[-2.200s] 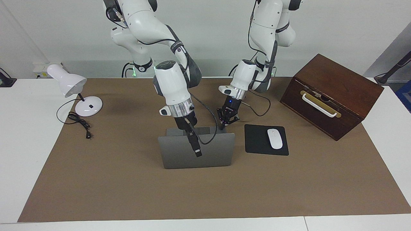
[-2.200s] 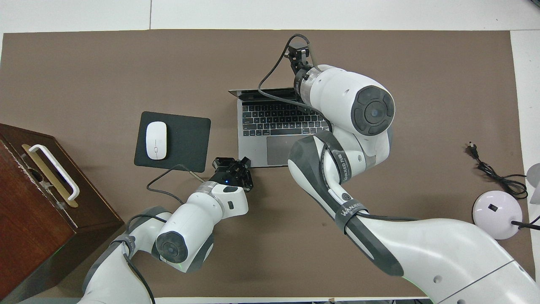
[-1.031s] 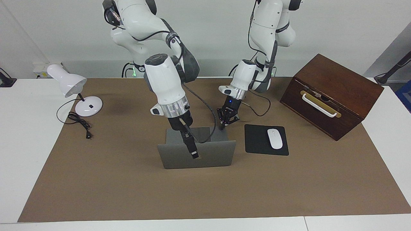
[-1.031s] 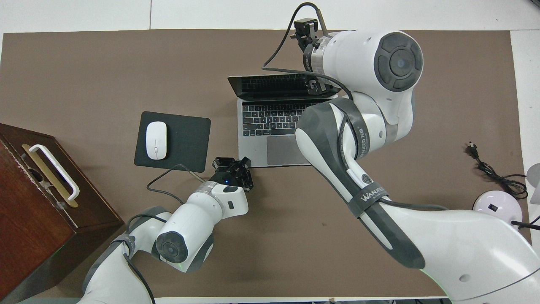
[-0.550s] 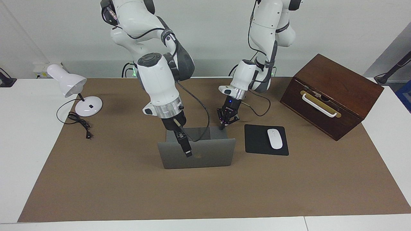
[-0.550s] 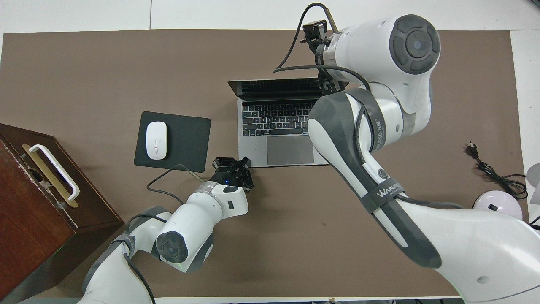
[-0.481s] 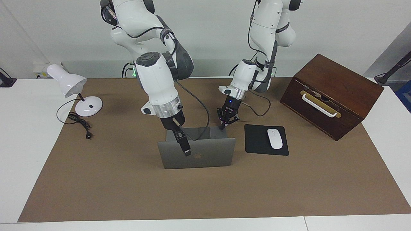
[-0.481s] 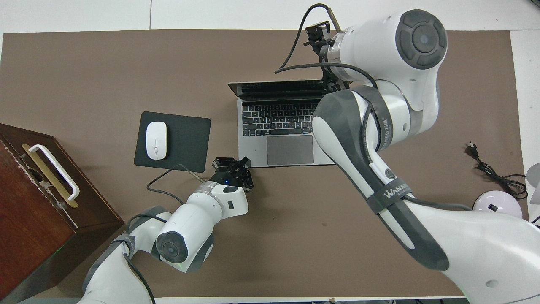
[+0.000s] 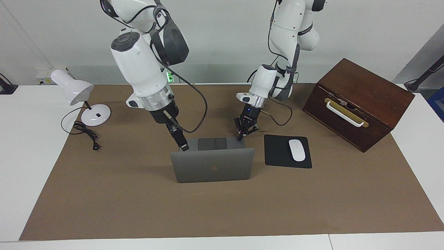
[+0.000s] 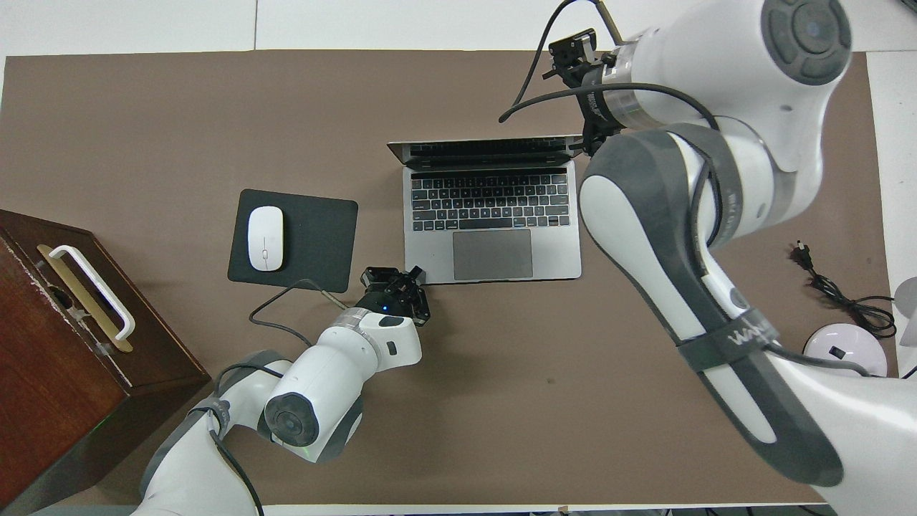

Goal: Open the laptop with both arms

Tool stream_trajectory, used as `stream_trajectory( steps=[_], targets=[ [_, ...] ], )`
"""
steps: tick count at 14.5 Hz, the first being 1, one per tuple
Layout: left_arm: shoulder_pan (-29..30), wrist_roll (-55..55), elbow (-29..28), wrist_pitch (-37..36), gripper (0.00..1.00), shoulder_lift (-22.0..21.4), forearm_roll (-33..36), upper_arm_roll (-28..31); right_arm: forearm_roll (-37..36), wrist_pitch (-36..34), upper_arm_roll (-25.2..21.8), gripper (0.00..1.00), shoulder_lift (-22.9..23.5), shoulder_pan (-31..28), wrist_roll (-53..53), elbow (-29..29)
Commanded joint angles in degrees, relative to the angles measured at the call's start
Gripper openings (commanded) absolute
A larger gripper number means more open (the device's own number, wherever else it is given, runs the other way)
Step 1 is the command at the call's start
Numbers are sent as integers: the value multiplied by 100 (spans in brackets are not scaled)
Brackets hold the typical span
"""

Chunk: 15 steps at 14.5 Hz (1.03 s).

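A thin silver-grey laptop (image 9: 212, 165) stands open mid-table, lid near upright, grey keyboard deck (image 10: 491, 215) facing the robots.

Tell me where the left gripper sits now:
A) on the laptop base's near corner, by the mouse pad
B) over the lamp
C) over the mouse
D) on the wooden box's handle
A: the left gripper presses down on the corner of the laptop nearest the mouse pad.
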Motion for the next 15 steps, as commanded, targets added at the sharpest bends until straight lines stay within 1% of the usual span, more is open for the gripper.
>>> stream_trajectory(
  steps=[1,3,5,8,10,12,13,15],
  targets=[
    [62,-219,136,26,0,288,-44,-69,258,-943,74,99,15,-429,-603,593],
    [62,-351,197,-87,0,262,-53,-87,293,-1540,92,99,15,-754,-1112,970],
    [27,-623,241,-533,0,0,-61,-87,267,-1981,92,99,15,-1044,-1884,1182],
    [62,-729,250,-1281,0,-501,-70,-87,197,-2158,39,99,-29,-1378,-3132,1200],
    [62,-756,250,-1327,0,-547,-79,-87,66,-2176,30,99,-73,-1537,-3845,1200],
    [71,-756,242,-1441,0,-634,-88,-87,-276,-2202,-13,99,-134,-1546,-4460,1200],
    [123,-756,259,-1729,0,-774,-97,-87,-426,-2194,-40,99,-152,-1546,-4855,1200],
    [247,-747,399,-2623,0,-1169,-105,-78,-471,-2202,-92,99,-152,-1634,-5210,1200]
  ],
)
